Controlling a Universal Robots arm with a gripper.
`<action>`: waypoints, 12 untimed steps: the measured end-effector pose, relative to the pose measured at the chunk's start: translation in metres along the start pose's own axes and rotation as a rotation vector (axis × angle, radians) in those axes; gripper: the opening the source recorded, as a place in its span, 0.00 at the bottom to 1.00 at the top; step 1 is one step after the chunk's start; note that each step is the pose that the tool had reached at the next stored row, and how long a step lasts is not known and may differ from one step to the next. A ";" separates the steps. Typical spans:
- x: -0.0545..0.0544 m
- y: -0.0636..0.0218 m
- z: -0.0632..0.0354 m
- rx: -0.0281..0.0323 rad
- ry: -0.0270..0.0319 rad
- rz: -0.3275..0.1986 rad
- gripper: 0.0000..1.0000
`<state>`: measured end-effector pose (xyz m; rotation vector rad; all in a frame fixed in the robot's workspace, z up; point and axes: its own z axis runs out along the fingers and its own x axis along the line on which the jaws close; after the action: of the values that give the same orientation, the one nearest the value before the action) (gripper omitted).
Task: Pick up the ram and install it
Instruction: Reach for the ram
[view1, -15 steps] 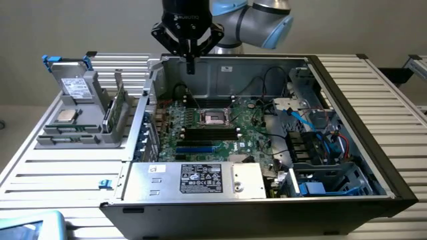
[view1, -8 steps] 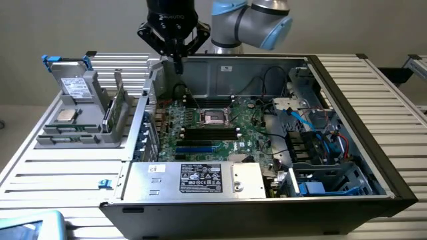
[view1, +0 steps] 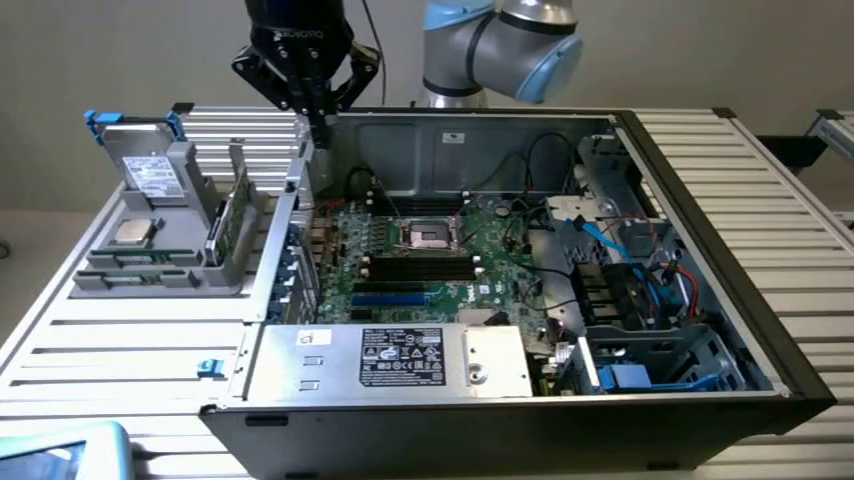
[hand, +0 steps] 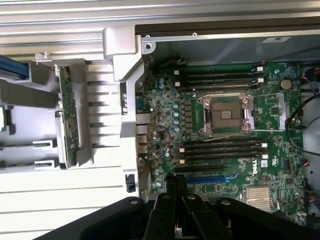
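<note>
Ram, thin green circuit-board stick, stands on edge in grey plastic fixture, long axis seemingly parallel to black metal case wall. Black gripper pinched together, empty, overhead.

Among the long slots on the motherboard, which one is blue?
The blue slot lies just past the black slots, on the side away from the processor socket; every other long slot is black.
</note>
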<state>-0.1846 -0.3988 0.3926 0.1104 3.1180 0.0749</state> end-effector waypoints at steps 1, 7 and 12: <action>0.005 -0.0003 -0.0001 -0.0001 0.0000 0.000 0.11; 0.032 -0.0022 -0.0007 0.0000 0.0000 0.000 0.11; 0.054 -0.0038 -0.0012 -0.0001 0.0000 0.000 0.11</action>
<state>-0.2392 -0.3988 0.3926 0.1104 3.1180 0.0750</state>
